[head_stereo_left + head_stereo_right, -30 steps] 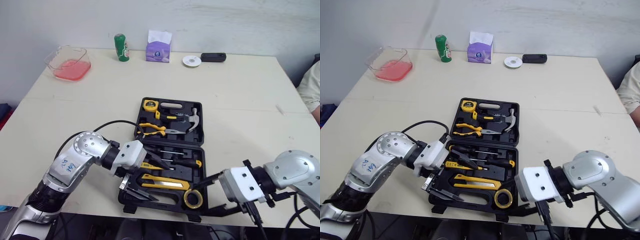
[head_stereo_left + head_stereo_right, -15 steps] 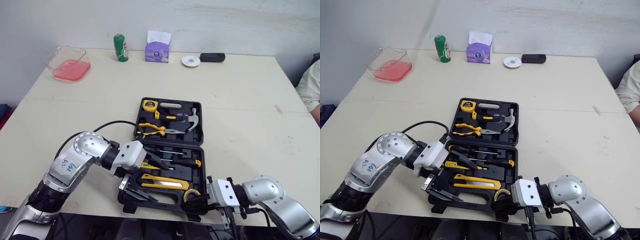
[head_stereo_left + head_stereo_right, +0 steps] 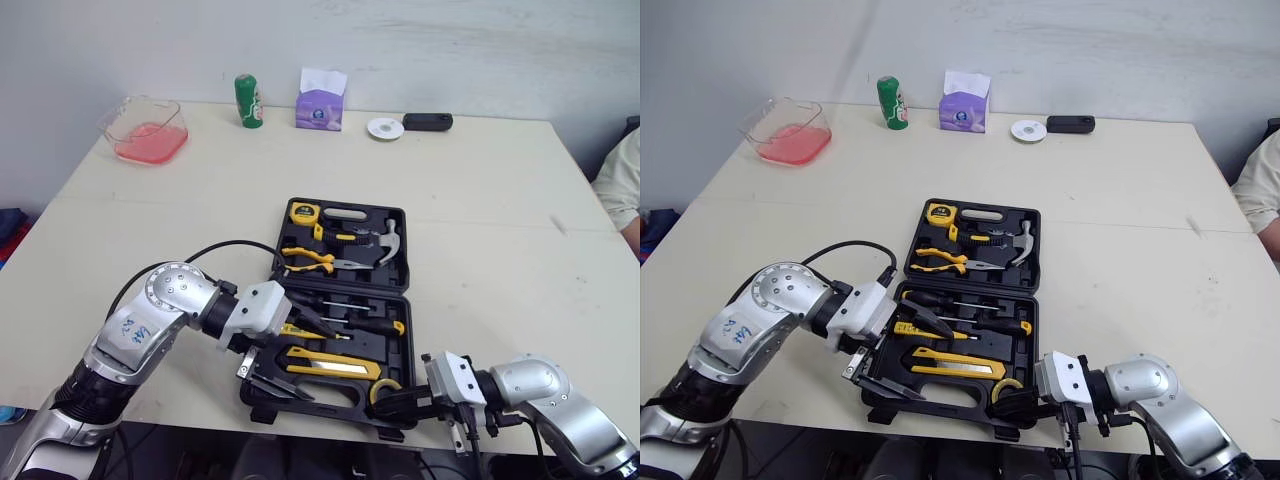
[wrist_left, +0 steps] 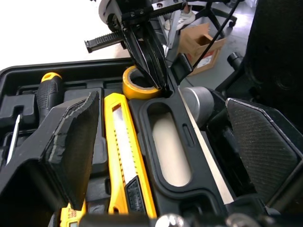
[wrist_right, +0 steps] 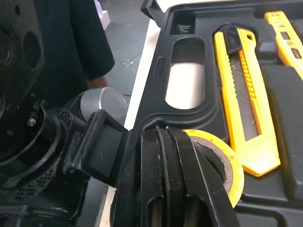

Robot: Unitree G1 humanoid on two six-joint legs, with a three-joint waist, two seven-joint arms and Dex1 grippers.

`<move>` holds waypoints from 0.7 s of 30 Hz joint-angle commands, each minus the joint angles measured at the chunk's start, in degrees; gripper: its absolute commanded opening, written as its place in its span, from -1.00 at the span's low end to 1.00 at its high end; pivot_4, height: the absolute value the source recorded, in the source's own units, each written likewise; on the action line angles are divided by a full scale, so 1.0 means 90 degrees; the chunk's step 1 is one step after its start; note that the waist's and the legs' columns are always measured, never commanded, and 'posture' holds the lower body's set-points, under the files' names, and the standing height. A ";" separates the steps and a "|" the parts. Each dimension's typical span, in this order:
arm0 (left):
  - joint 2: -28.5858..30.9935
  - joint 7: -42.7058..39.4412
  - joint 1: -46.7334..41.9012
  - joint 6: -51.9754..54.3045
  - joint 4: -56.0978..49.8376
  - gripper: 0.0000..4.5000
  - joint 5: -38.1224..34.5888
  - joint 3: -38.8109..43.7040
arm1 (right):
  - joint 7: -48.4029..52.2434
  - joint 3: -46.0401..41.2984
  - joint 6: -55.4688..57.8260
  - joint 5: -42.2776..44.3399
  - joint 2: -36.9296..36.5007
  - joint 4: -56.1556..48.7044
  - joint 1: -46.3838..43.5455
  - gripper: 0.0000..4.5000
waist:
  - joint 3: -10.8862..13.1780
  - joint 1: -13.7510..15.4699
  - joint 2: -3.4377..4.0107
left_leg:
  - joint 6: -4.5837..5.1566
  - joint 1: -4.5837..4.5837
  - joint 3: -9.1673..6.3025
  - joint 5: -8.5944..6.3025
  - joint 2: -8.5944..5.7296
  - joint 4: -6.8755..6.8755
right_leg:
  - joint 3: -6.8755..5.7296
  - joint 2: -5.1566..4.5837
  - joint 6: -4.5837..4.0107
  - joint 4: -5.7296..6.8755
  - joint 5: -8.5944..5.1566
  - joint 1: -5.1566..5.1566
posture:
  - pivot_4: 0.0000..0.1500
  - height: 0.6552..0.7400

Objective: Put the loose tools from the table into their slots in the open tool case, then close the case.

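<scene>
The black tool case lies open on the table with a hammer, pliers, a tape measure, screwdrivers and a yellow utility knife in its slots. A yellow tape roll sits at its near right corner. My left gripper is open at the near left corner, its pads spread either side of the case's handle rim. My right gripper is shut, its tips resting at the tape roll.
Along the far edge stand a pink container, a green can, a purple tissue box, a white disc and a black device. A person's sleeve shows at the right edge.
My right arm has dropped low and drawn back to the table's near edge, bringing its fingers to the tape roll. The left arm has stayed put. The camera shifted slightly.
</scene>
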 commanded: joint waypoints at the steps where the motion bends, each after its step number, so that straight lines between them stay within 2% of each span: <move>1: 0.0033 0.0186 0.0081 -0.0122 0.0076 1.00 0.0084 0.0255 | -0.0264 -0.0595 0.0660 0.0272 -0.0374 -0.0453 0.0112 -0.99 | 0.0005 0.0001 0.0008 | 0.0000 -0.0001 -0.0001 0.0000 0.0000 -0.0001 | -0.0001 -0.0001 0.0000 -0.0002 0.0000 -0.0001 | 1.00 0.63; 5: 0.0235 0.0590 0.0358 -0.0005 0.0525 1.00 0.0177 0.0755 | -0.0723 -0.1700 0.1464 0.1169 -0.0532 -0.0827 0.0040 -0.99 | 0.0011 -0.0016 0.0018 | 0.0001 -0.0010 0.0000 -0.0001 0.0000 -0.0003 | -0.0002 -0.0009 0.0000 -0.0005 0.0001 -0.0015 | 1.00 0.63; 10: 0.0365 0.1117 0.0630 -0.0012 0.1214 1.00 0.0198 0.1556 | -0.1320 -0.2316 0.1698 0.0751 -0.0572 -0.0199 -0.0333 -0.99 | 0.0012 -0.0011 0.0019 | -0.0005 -0.0022 0.0000 0.0001 0.0004 -0.0024 | -0.0007 -0.0007 -0.0008 -0.0001 -0.0002 -0.0043 | 1.00 0.63; 13: 0.0598 0.1475 0.0829 -0.0471 0.2176 0.68 0.0624 0.2068 | -0.2022 -0.2028 0.1634 -0.0218 -0.0515 0.0672 -0.0839 -1.00 | 0.0011 -0.0017 0.0019 | -0.0008 -0.0057 0.0007 0.0003 -0.0001 -0.0026 | -0.0001 -0.0009 -0.0008 0.0007 -0.0002 -0.0086 | 1.00 0.63; 16: 0.0654 0.1711 0.0719 -0.0972 0.2984 0.05 0.1112 0.2011 | -0.2261 -0.1489 0.1712 -0.0739 -0.0331 0.0997 -0.1264 -1.00 | 0.0012 -0.0030 0.0020 | -0.0008 -0.0070 0.0012 0.0003 -0.0002 -0.0031 | -0.0001 -0.0009 -0.0009 0.0010 -0.0003 -0.0107 | 1.00 0.63; 17: 0.0625 0.1739 0.0661 -0.1063 0.3113 -0.08 0.1194 0.1966 | -0.2283 -0.1388 0.1689 -0.0849 -0.0286 0.1058 -0.1348 -1.00 | 0.0012 -0.0025 0.0020 | -0.0008 -0.0076 0.0013 0.0004 -0.0001 -0.0033 | -0.0001 -0.0009 -0.0010 0.0012 -0.0003 -0.0116 | 1.00 0.63; 18: 0.0552 0.1788 0.0572 -0.1123 0.3258 -0.34 0.1274 0.1909 | -0.2296 -0.1260 0.1676 -0.0974 -0.0231 0.1136 -0.1467 -1.00 | 0.0012 -0.0023 0.0020 | -0.0010 -0.0097 0.0012 0.0005 -0.0002 -0.0032 | -0.0003 -0.0009 -0.0011 0.0021 -0.0004 -0.0138 | 1.00 0.63; 21: 0.0221 0.1936 0.0335 -0.1211 0.3450 -0.96 0.1508 0.1636 | -0.2268 -0.0971 0.1713 -0.1140 -0.0016 0.1277 -0.1847 -1.00 | 0.0012 0.0003 0.0019 | -0.0017 -0.0155 0.0020 0.0010 -0.0007 -0.0005 | 0.0002 -0.0008 -0.0008 0.0064 -0.0003 -0.0202 | 1.00 0.63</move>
